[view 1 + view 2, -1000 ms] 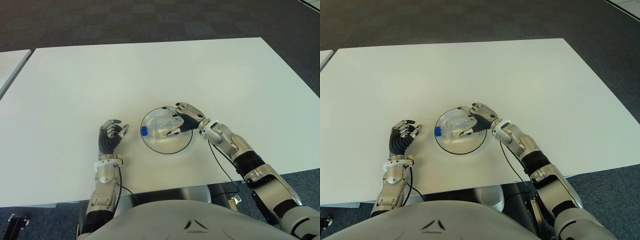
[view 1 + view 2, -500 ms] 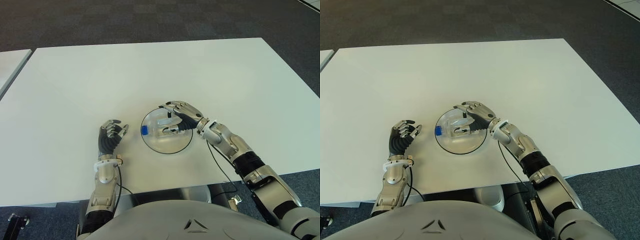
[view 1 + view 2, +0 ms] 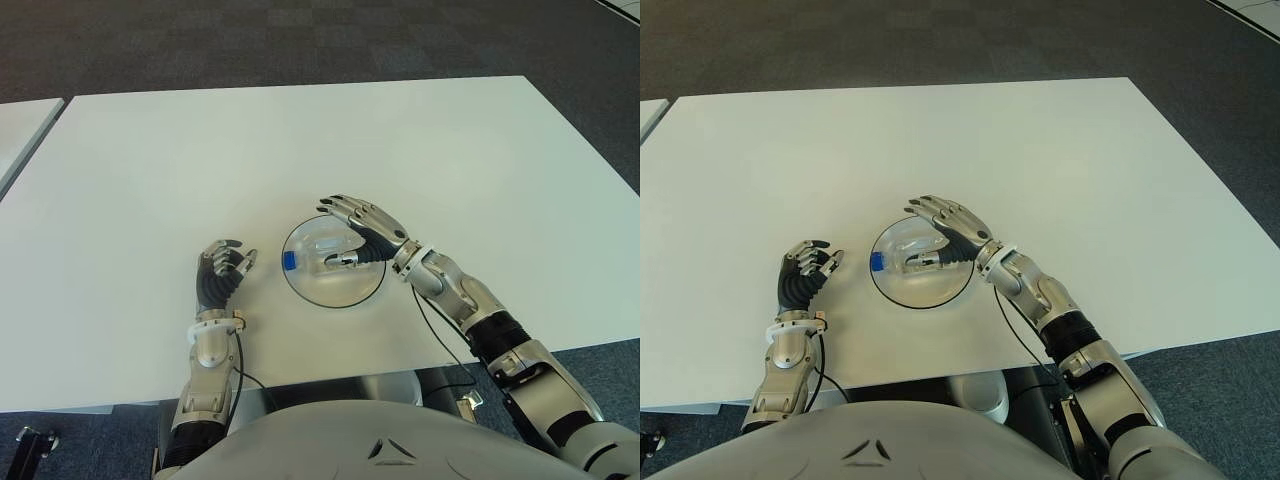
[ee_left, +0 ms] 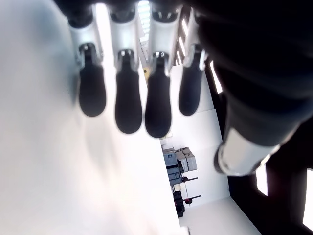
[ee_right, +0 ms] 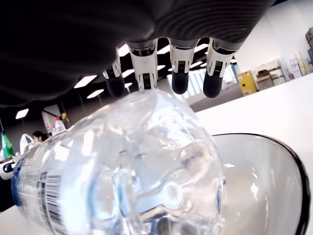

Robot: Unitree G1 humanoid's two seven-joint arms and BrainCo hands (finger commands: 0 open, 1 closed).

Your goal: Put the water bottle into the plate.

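On the white table (image 3: 450, 150), item by item:

Left eye view, water bottle (image 3: 318, 254): clear, blue cap, lying on its side inside the plate (image 3: 347, 297), cap toward the robot's left.
Left eye view, right hand (image 3: 362, 228): above the plate's right part, fingers spread over the bottle, nothing gripped.
Left eye view, left hand (image 3: 222, 270): just left of the plate, apart from it.
Right eye view, plate: round, clear, dark-rimmed, near the table's front edge.
Left wrist view, left hand: fingers (image 4: 128, 100) loosely bent over bare table, nothing held.
Right wrist view, right hand: fingertips (image 5: 179, 81) extended beyond the bottle, released.
Right wrist view, bottle: resting in the plate, filling the foreground.
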